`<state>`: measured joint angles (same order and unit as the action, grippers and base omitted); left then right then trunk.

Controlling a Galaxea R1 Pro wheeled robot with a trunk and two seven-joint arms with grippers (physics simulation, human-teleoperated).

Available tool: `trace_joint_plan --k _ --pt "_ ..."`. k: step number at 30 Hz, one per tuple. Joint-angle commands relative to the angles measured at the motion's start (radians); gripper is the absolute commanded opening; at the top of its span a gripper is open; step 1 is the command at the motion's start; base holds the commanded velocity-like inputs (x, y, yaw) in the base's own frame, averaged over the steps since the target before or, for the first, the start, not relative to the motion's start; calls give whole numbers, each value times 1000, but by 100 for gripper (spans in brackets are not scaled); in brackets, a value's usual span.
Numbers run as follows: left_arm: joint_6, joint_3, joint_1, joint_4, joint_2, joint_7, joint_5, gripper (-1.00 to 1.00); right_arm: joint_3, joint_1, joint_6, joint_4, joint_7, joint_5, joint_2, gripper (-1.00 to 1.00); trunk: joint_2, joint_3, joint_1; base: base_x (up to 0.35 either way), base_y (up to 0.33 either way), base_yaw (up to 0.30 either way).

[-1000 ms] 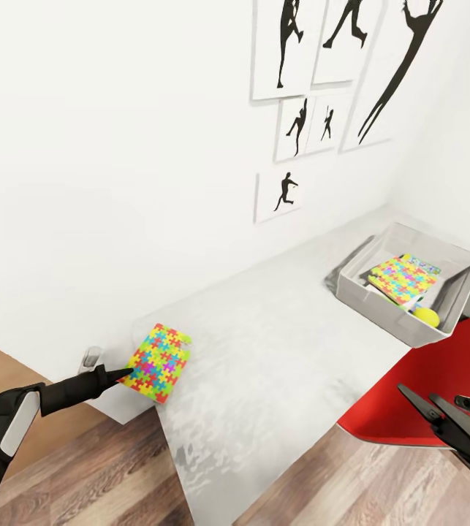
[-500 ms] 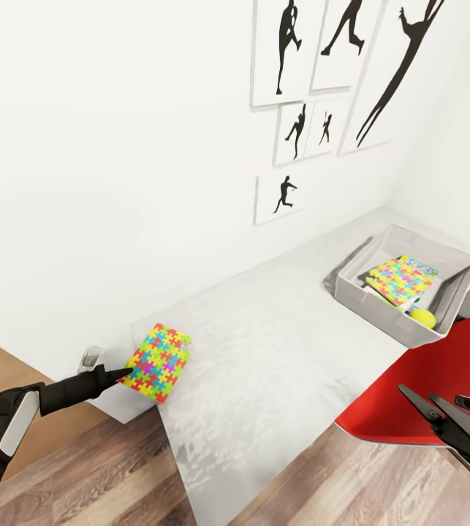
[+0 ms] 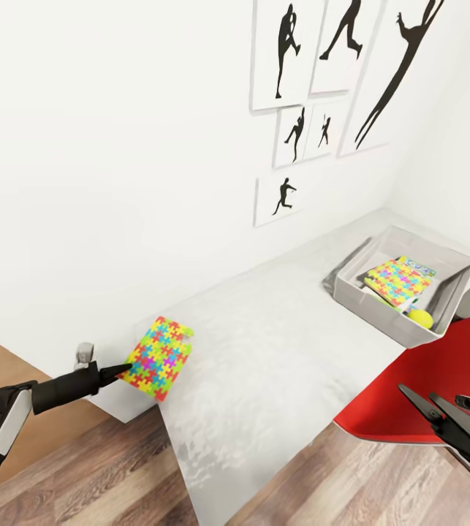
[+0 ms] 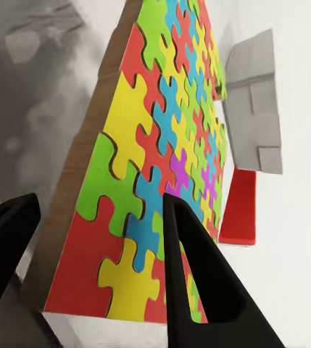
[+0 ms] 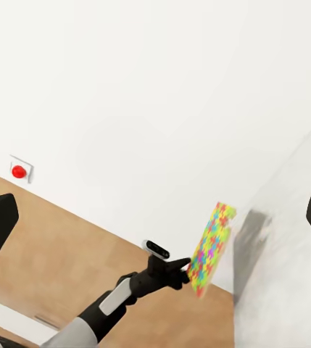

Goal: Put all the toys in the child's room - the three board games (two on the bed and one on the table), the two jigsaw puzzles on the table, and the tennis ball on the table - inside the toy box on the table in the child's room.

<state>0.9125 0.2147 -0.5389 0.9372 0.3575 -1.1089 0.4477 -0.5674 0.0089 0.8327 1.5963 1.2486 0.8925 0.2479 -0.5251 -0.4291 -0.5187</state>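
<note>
Left jaws (image 3: pixel 121 369) clamp the jigsaw puzzle (image 3: pixel 158 357) by its near edge; slab's length runs straight ahead of them. Right jaws (image 3: pixel 426 409) gape empty.

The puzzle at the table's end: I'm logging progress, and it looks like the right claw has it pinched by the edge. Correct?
Not quite. The left claw pinches the puzzle by its edge, as the head view shows. The right claw hangs open over the red chair, holding nothing.

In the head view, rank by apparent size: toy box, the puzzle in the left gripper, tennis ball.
1. Toy box, though it sits farther from the camera.
2. Puzzle held by the left gripper.
3. Tennis ball, smallest by far.
</note>
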Motion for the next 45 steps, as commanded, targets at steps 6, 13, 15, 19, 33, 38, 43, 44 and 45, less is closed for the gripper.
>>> trace_joint_plan --k 6,13,15,19,33,38,43,44,45 --pt "69 0 -2 0 10 -13 2 -100 1 0 6 1 -1 4 -4 100 41 18 23 0 0 0" --pt "109 -2 -3 1 18 -68 1 -100 0 0 6 1 -1 3 -5 100 90 40 49 0 0 0" --pt "111 -3 -3 1 29 -104 1 -100 0 0 6 1 -1 3 -6 100 104 46 57 0 0 0" --pt "112 -7 -2 1 48 -171 -1 -100 0 0 6 1 0 3 -7 100 125 56 69 0 0 -10" --pt "112 -12 -2 3 54 -209 -4 -100 0 0 -26 0 2 3 -7 100 125 76 69 -128 0 -65" --pt "112 -11 -2 4 55 -209 -4 -100 0 0 -30 0 2 3 -7 100 125 84 69 -27 0 -72" --pt "112 -11 -2 5 57 -209 -4 -100 0 0 -31 0 2 3 -7 100 125 92 69 -5 0 -72" --pt "112 -11 -2 5 58 -209 -4 -100 0 0 -32 0 2 3 -7 100 125 93 69 -1 0 -72" --pt "111 -12 -2 5 59 -209 -4 -100 0 0 -32 0 2 3 -7 100 125 95 69 -1 0 -72"
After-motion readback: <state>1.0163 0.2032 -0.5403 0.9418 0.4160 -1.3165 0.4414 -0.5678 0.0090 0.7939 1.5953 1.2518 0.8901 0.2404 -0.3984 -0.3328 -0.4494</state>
